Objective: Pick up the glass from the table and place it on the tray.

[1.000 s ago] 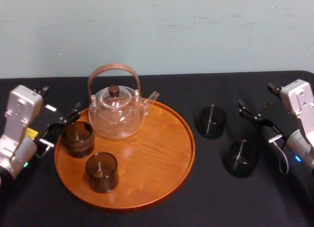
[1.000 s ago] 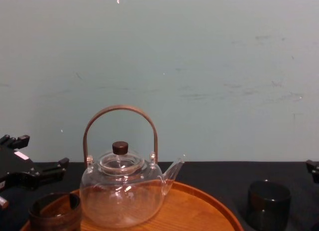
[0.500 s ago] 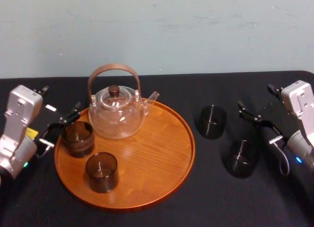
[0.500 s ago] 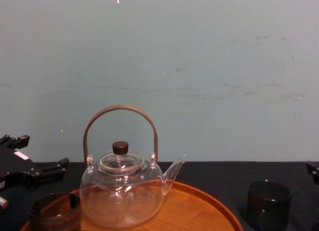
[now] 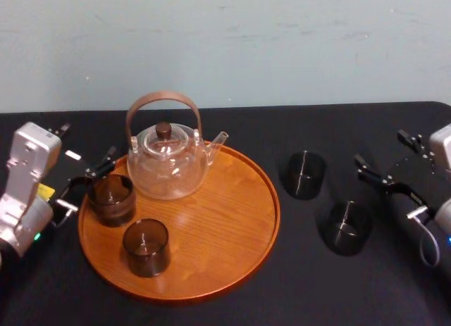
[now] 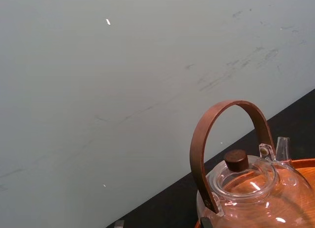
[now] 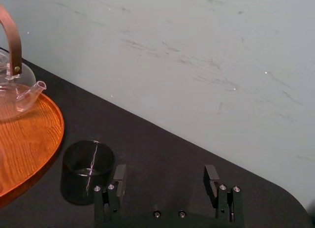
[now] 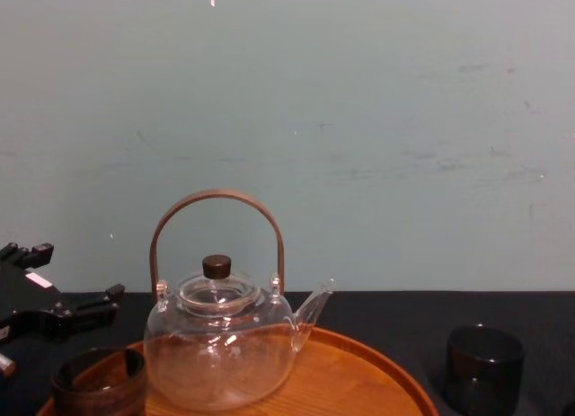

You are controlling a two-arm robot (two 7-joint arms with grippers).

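Black-covered table [image 5: 296, 291], one, running up to a pale blue-green wall [image 5: 282, 44]. One tray [image 5: 218, 220], round, orange-brown wood with a low rim, sits left of centre on the cloth. One teapot [image 5: 168, 165], clear glass with a curved brown handle and a dark lid knob, stands upright at the tray's rear left, spout toward the right. Grippers, two. The left gripper [image 5: 89, 141] is at the tray's left rear edge, just left of the teapot, fingers spread apart with nothing between them. The right gripper [image 7: 165, 176] is out at the table's right side, well apart from the tray, fingers likewise spread wide and empty, pointing toward the wall. Dark smoky glasses, four in all, every one upright. Two stand on the tray: the left tray glass [image 5: 110, 198] by the left rim, in front of the teapot and near the left gripper, and the front tray glass [image 5: 146, 246] nearer the robot. Two stand on the bare cloth, right of the tray and off it: the far table glass [image 5: 304, 174] just past the tray's right rim, and the near table glass [image 5: 345, 227] closer to the robot, between the far one and the right gripper. Neither table glass is touched by a finger.
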